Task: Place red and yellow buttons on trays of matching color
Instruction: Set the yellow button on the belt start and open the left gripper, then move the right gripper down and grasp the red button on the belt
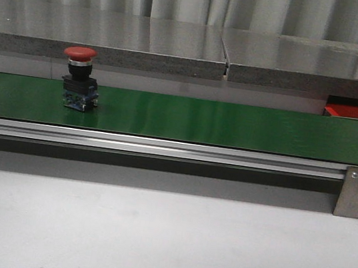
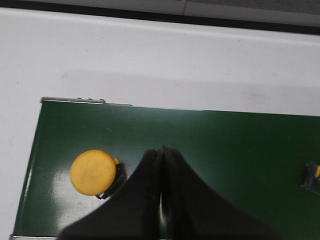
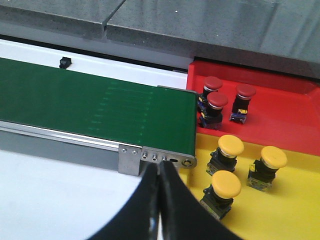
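Judging handling first: I rate each button as a rigid, light plastic part with a smooth domed cap over a narrower black body and a blocky contact base. It looks top-heavy and liable to tip if nudged at the cap. I would take hold across the black body below the cap, where flat sides give the pads a purchase; the dome itself looks slippery.

Nearest to me, the left fingers are pressed together with no visible gap and hold nothing. They hang over the green belt, just beside the yellow button, not touching it as far as I can tell. The button stands upright near the belt's end. A second part shows only as a sliver at the frame edge; I cannot identify it.

The right fingers are likewise closed together and empty, poised above the belt's end bracket. Beyond them, the yellow tray carries three yellow buttons, and the red tray behind it carries three red ones.

Farther off, in the front view, a red button stands upright on the belt, toward the left, well apart from the trays.
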`<control>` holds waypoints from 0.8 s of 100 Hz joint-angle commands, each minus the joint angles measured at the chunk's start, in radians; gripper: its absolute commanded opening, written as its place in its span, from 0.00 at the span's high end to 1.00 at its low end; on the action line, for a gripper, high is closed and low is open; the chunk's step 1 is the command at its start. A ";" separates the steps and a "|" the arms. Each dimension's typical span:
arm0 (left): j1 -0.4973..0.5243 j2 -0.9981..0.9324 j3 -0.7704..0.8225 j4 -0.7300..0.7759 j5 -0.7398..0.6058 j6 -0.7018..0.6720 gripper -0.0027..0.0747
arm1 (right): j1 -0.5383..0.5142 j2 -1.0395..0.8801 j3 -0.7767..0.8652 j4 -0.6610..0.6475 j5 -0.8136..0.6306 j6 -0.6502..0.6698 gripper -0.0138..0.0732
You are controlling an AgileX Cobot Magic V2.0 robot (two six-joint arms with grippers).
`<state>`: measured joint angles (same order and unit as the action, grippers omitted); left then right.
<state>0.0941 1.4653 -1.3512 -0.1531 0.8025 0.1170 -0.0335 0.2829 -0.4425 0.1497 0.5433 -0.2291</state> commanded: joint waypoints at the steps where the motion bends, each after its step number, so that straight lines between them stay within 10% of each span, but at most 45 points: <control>1: -0.023 -0.086 0.033 -0.056 -0.091 0.045 0.99 | 0.001 0.008 -0.026 0.008 -0.074 -0.007 0.92; 80: -0.178 -0.566 0.525 -0.118 -0.246 0.099 0.99 | 0.001 0.008 -0.026 0.008 -0.076 -0.007 0.92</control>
<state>-0.0668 0.9773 -0.8377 -0.2415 0.6426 0.2140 -0.0335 0.2829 -0.4425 0.1497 0.5433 -0.2291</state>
